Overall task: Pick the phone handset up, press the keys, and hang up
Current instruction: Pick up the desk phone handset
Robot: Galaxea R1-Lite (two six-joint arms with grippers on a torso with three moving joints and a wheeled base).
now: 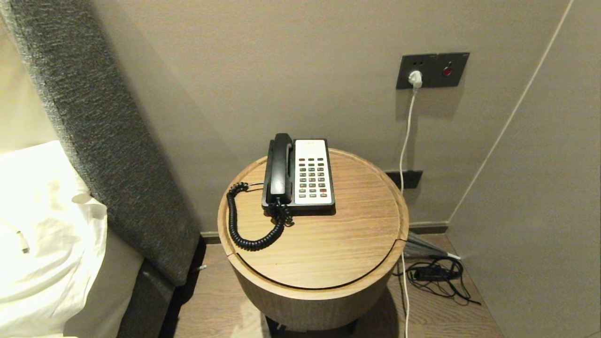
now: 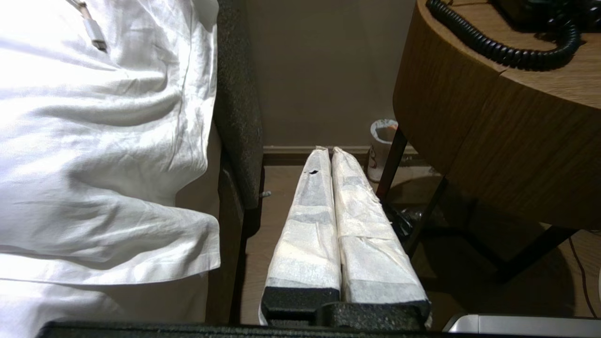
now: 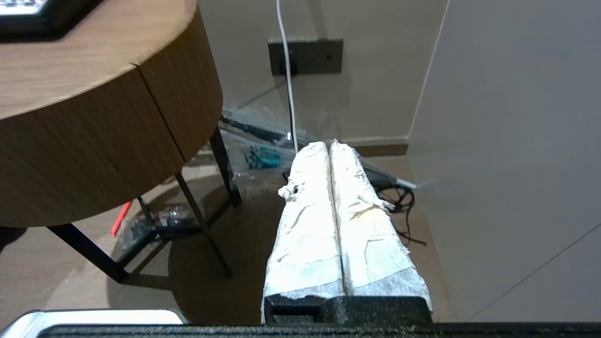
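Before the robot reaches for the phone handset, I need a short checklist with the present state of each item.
1. Phone handset seated in the cradle of the phone base: ok.
2. Coiled cord lying free on the round table, not under the base: ok.
3. Keys facing up and uncovered: ok.
4. Left hand shut, empty, below table height beside the bed: not ok, must open.
5. Right hand shut, empty, low near the wall: ok, parked.
6. Line connected: cannot tell.

No text can be read; the phone base [image 1: 313, 172] key markings are too small
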